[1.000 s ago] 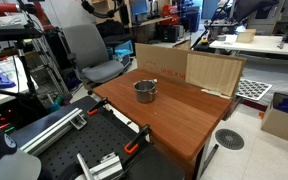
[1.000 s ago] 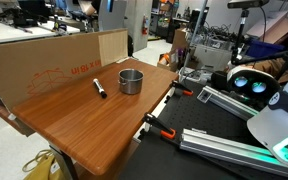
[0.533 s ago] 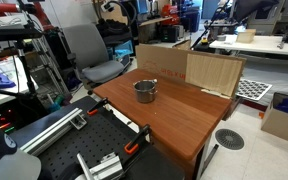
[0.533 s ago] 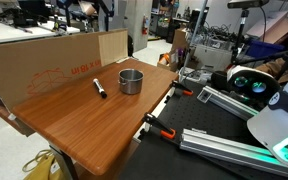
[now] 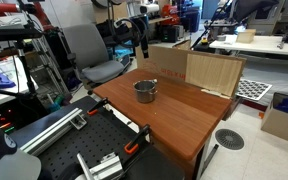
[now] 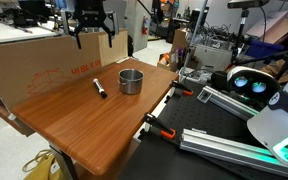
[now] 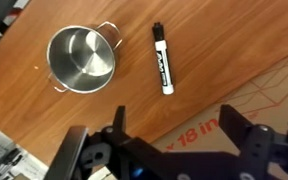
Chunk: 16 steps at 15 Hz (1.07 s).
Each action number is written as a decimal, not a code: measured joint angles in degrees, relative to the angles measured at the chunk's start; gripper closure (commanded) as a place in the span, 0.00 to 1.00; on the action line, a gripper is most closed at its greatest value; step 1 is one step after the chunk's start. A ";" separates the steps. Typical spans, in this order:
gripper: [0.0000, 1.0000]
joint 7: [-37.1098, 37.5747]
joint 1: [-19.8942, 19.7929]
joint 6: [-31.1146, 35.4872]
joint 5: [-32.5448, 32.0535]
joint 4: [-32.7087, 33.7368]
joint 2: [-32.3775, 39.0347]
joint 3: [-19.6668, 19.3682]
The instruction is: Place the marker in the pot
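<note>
A small shiny silver pot (image 7: 81, 58) with short side handles stands on the wooden table; it shows in both exterior views (image 5: 145, 91) (image 6: 131, 81). A white marker with a black cap (image 7: 163, 60) lies flat on the table beside the pot, apart from it, also seen in an exterior view (image 6: 100, 88). My gripper (image 7: 179, 122) is open and empty, high above the table's far edge by the cardboard, in both exterior views (image 5: 136, 35) (image 6: 90, 30).
A large cardboard box (image 6: 44, 60) stands along the back of the table (image 6: 94, 125), also in an exterior view (image 5: 189, 68). An office chair (image 5: 89, 55) stands behind the table. Clamps and rails lie at the near edge (image 5: 134, 140).
My arm and gripper have come into both exterior views above the cardboard box; earlier they were mostly out of sight. The pot and marker have not moved.
</note>
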 measured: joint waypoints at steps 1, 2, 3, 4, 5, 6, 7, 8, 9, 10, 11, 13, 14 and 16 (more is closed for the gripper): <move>0.00 0.52 0.34 0.00 -0.56 0.54 1.02 -0.86; 0.00 1.05 0.69 0.00 -1.32 1.08 2.08 -1.64; 0.00 1.40 1.06 0.00 -1.99 1.48 3.04 -2.25; 0.00 1.62 1.47 0.00 -2.54 1.81 3.99 -2.74; 0.00 1.67 1.93 0.00 -2.99 2.02 4.94 -3.13; 0.00 1.76 2.41 0.00 -3.48 2.15 5.84 -3.43; 0.00 1.78 2.91 0.00 -3.70 2.35 6.78 -3.72; 0.00 1.78 3.39 0.00 -3.74 2.67 7.67 -4.04; 0.00 1.78 3.80 0.00 -3.75 3.01 8.44 -4.29; 0.00 1.78 4.14 0.00 -3.78 3.43 9.12 -4.48; 0.00 1.77 4.46 0.00 -3.82 3.83 9.64 -4.67; 0.00 1.76 5.23 0.00 -4.70 4.78 10.65 -5.32; 0.00 1.76 5.62 0.00 -5.70 5.17 11.15 -5.69; 0.00 1.77 6.48 0.07 -8.04 5.90 12.32 -6.64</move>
